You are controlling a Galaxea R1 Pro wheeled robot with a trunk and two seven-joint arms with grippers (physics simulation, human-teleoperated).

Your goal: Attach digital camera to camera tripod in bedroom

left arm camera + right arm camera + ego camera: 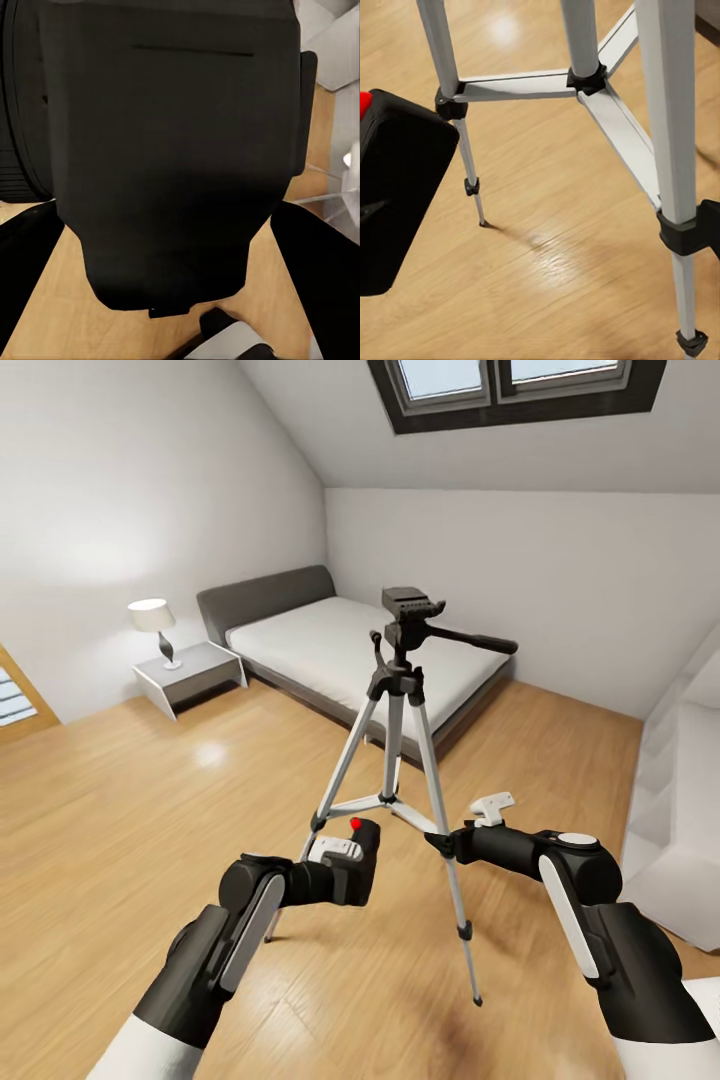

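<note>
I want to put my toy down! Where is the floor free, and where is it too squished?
Free: the wood floor between the nightstand and the camera tripod, and the floor right of the tripod toward the white wall. Crowded: between the tripod's legs, where the left gripper holds the digital camera and the right gripper sits close.

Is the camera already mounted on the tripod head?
No: the digital camera sits low in the left gripper, and the camera tripod head is bare.

Tripod blocks centre frame, floor open both sides.
I see camera tripod (397, 760) legs splayed btwn my arms; bare wood floor (120, 810) at left and lower centre is free; bed (370, 660) behind, shelf unit (670, 810) right edge.
</note>
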